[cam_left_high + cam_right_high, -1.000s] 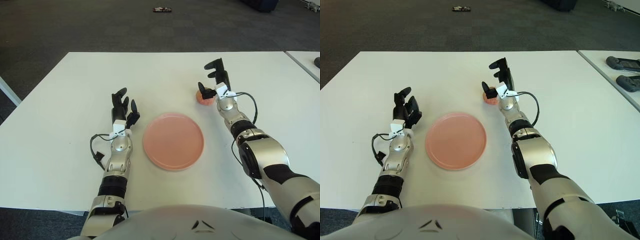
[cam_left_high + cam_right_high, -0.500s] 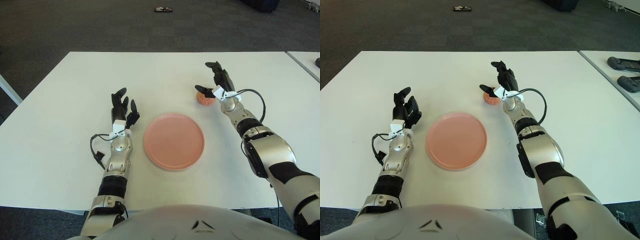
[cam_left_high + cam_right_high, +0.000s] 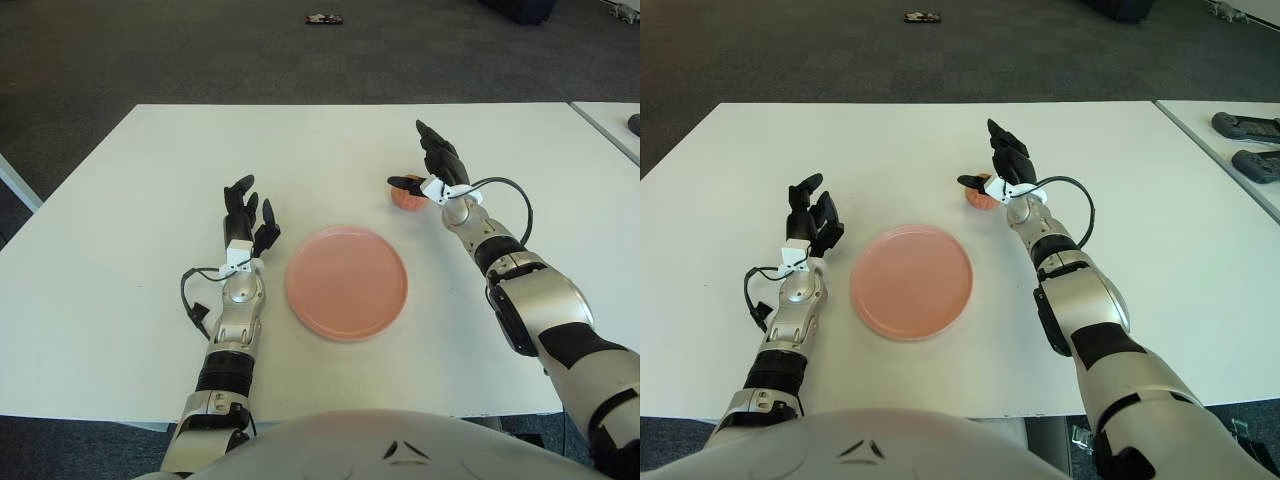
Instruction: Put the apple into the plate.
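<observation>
Right now the apple sits on the white desk, off the far right edge of the pink plate and apart from it, so it has yet to be lifted. Against its right side is the right robot hand: one dark finger reaches over the apple's top toward the left while the others point up and away, so the fingers are spread and not closed around the fruit. The apple lies just left of that palm, tucked under the thumb-like finger. It looks nearly round, so no long axis matters. The left robot hand shows left of the plate, fingers loosely upright, holding nothing, and well farther from the apple; the right is plainly the nearer one.
</observation>
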{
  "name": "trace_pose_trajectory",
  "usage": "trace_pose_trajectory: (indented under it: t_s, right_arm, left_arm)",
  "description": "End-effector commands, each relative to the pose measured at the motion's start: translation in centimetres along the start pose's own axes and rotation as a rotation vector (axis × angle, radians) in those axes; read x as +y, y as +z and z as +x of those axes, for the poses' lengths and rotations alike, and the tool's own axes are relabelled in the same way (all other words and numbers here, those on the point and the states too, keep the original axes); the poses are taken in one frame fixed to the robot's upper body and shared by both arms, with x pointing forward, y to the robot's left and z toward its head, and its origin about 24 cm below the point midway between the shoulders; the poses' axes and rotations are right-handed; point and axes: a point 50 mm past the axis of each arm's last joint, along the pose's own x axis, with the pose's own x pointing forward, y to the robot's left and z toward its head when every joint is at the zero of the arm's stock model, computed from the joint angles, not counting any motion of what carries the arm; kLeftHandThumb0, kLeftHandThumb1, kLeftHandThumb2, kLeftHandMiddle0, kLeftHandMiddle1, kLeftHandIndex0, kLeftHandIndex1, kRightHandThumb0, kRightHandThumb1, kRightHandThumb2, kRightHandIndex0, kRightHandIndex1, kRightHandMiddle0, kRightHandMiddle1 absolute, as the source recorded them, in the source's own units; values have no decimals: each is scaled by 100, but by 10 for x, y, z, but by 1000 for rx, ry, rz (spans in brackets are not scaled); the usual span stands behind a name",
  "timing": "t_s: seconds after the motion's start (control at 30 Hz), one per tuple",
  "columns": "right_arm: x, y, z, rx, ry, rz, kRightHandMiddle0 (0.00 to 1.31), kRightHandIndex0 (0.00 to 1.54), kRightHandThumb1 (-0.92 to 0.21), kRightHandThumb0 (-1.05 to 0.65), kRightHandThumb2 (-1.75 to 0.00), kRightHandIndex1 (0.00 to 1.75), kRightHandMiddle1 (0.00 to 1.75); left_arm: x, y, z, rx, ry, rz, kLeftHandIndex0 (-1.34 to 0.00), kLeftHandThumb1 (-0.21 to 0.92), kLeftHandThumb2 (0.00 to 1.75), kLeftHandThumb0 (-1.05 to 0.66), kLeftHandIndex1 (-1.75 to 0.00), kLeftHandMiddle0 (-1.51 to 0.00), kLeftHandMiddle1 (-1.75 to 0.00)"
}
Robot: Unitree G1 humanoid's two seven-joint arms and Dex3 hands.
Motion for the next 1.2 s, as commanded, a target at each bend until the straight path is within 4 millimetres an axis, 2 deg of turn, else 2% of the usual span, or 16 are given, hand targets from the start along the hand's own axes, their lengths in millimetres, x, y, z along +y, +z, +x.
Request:
trace_pose_trajectory:
  t_s: [0.0, 0.43, 1.17]
  right_arm:
    - [-8, 1, 5, -2, 1, -24, 0, 0, -92, -105, -15, 0, 0]
    - [-5, -2, 4, 16, 82, -14, 0, 0, -92, -105, -14, 0, 0]
    - [15, -7, -1, 81, 234, -133, 0, 0, -92, -105, -17, 0, 0]
  left_arm:
    - [0, 3, 3, -17, 3, 6, 0, 92, 74, -71, -99, -46, -3]
    - [1, 2, 3, -14, 8, -6, 0, 92, 73, -71, -101, -47, -4]
    - [0, 3, 1, -14, 8, -4, 0, 92, 75, -69, -98, -44, -2]
